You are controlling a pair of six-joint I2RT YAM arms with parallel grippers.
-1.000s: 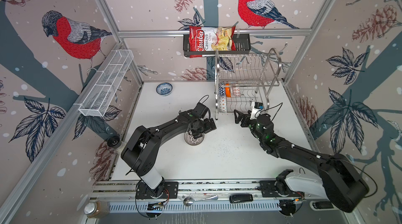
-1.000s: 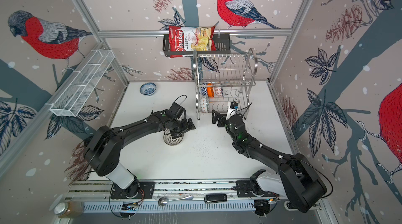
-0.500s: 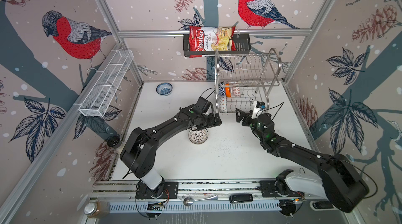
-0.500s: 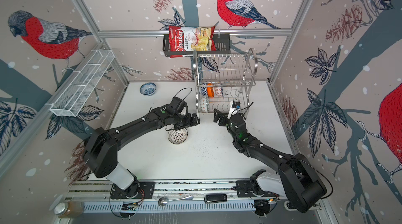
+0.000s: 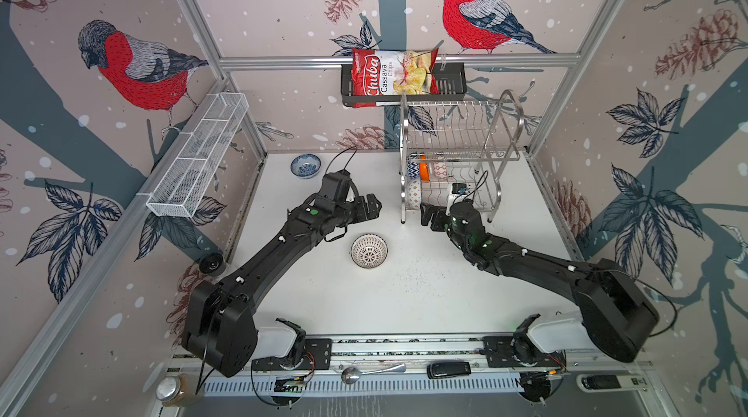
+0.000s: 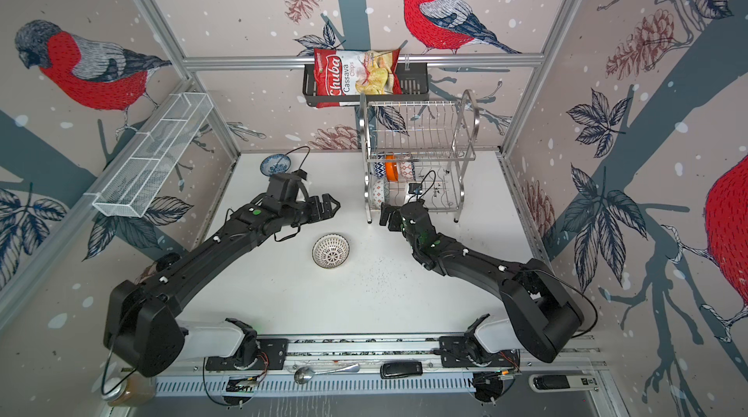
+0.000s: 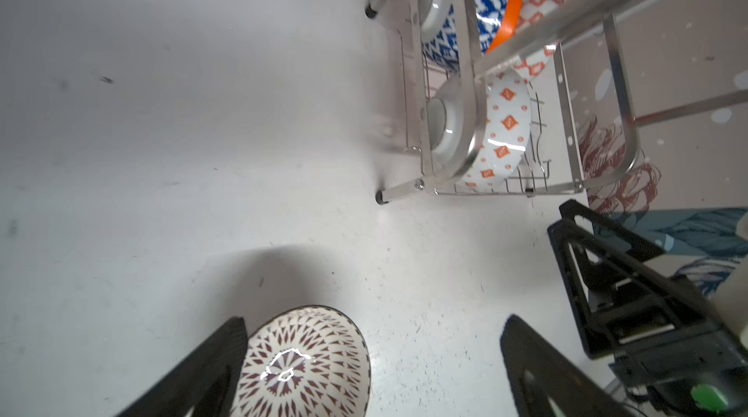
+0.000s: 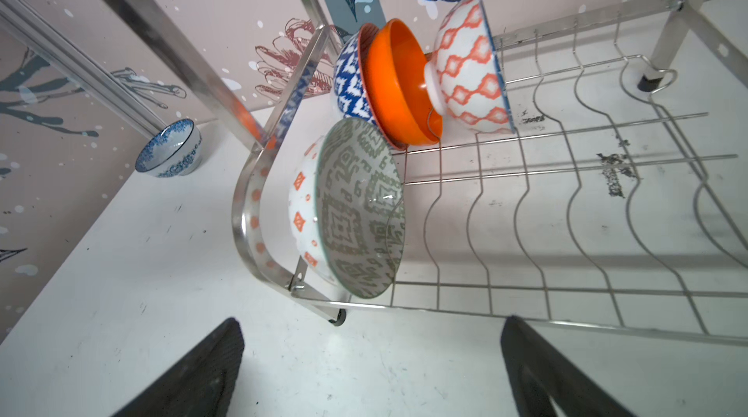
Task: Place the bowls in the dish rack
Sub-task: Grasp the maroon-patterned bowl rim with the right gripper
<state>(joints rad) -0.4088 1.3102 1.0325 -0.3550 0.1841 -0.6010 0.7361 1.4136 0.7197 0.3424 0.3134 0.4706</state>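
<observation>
The dotted radial bowl (image 5: 368,251) sits upright in the middle of the worktop (image 5: 404,305), and the blue-floral bowl (image 5: 305,165) is near its back-left corner. Both are outside the dish rack (image 5: 402,143). The left gripper (image 5: 371,208) and right gripper (image 5: 428,214) hover with jaws released and empty. The dotted bowl is probably best pinched at its rim, one jaw inside.

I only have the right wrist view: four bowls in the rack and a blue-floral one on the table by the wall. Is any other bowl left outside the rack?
Observer: Yes. A white bowl with a dark radial pattern sits upright on the table, in front of the dish rack.
Operator: Is the left claw on it?
Observer: No. The left claw is open and empty, and in both top views it is clear of that bowl, on the bowl's rack side.
Operator: Anything on the rack's top tier?
Observer: In both top views I see no bowl on the upper shelf.
</observation>
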